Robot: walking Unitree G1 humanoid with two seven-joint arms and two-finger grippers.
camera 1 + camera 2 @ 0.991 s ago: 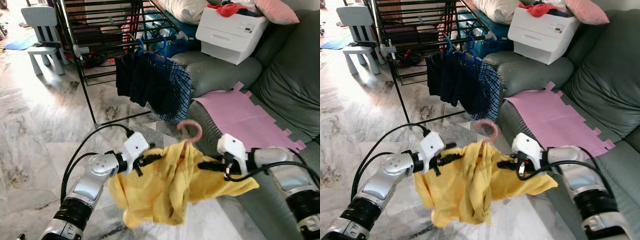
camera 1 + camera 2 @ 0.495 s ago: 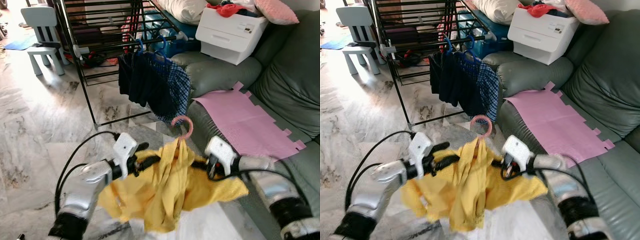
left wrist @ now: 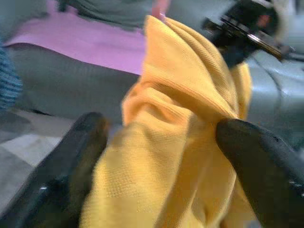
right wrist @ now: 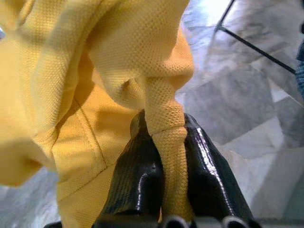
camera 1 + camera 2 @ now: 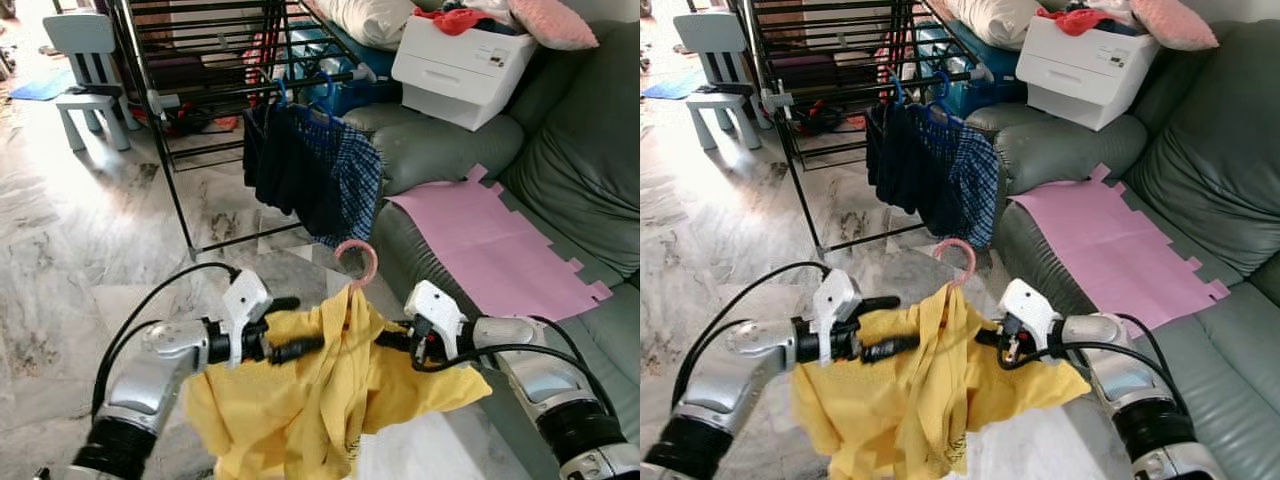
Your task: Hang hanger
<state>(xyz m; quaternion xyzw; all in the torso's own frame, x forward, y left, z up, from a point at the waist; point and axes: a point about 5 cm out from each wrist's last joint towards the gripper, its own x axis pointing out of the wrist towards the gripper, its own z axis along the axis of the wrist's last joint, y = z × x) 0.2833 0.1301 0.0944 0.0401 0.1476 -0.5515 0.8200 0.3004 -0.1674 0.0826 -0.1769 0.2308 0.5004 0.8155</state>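
right fingers (image 5: 290, 326) (image 4: 164, 185) grip yellow shirt (image 5: 330, 400) on pink hanger (image 5: 357, 262).

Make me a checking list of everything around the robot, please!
Surface: marble floor.
Job's things: yellow shirt on a pink hanger; black drying rack with dark clothes.
Clutter: white box, pink mat.
End effectors: left end effector spread around shirt cloth; right end effector pinching a shirt fold.
Cables: black cable by left arm.
Surroundings: grey sofa, small chair.
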